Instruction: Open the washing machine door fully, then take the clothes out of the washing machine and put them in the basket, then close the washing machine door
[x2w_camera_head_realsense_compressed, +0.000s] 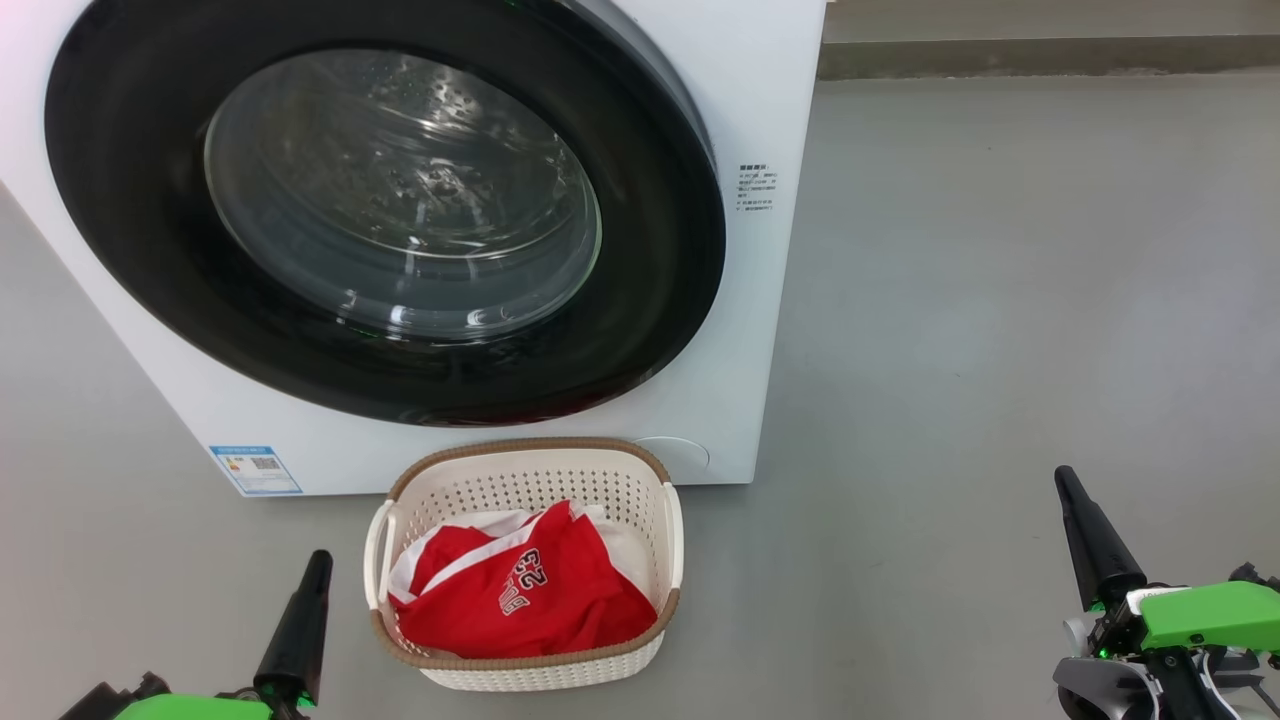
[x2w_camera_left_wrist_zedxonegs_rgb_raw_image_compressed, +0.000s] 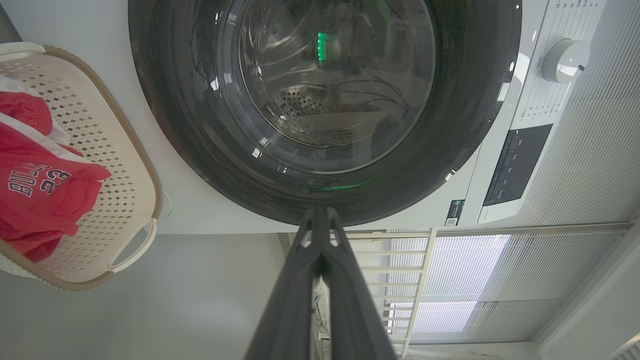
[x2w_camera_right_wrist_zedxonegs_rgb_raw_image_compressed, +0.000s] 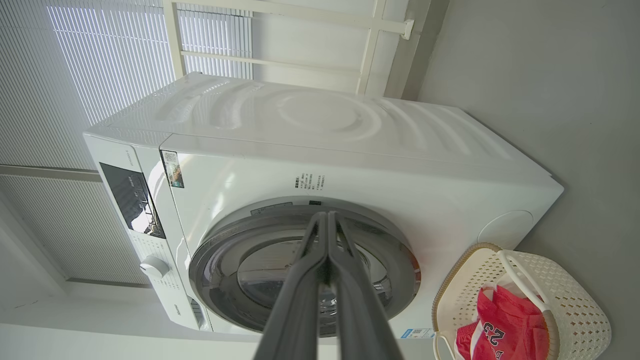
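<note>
The washing machine (x2w_camera_head_realsense_compressed: 765, 110) stands white at the upper left, and the washing machine door (x2w_camera_head_realsense_compressed: 400, 190) lies shut flat against its front, the steel drum showing through the glass. On the floor in front sits the basket (x2w_camera_head_realsense_compressed: 530, 470), and the red clothes (x2w_camera_head_realsense_compressed: 530, 600) with white-edged black "23" lettering lie bunched inside it. My left gripper (x2w_camera_head_realsense_compressed: 318, 562) is shut and empty, low and just left of the basket. My right gripper (x2w_camera_head_realsense_compressed: 1066, 482) is shut and empty, far right of the basket. The left wrist view has the door (x2w_camera_left_wrist_zedxonegs_rgb_raw_image_compressed: 325, 100) ahead of its shut gripper (x2w_camera_left_wrist_zedxonegs_rgb_raw_image_compressed: 320, 212).
Grey floor (x2w_camera_head_realsense_compressed: 1000, 300) spreads to the right of the machine up to a wall base (x2w_camera_head_realsense_compressed: 1050, 55). The control panel and white knob (x2w_camera_left_wrist_zedxonegs_rgb_raw_image_compressed: 565, 60) sit above the door. A white rack (x2w_camera_right_wrist_zedxonegs_rgb_raw_image_compressed: 280, 55) and window blinds (x2w_camera_right_wrist_zedxonegs_rgb_raw_image_compressed: 100, 60) stand behind the machine.
</note>
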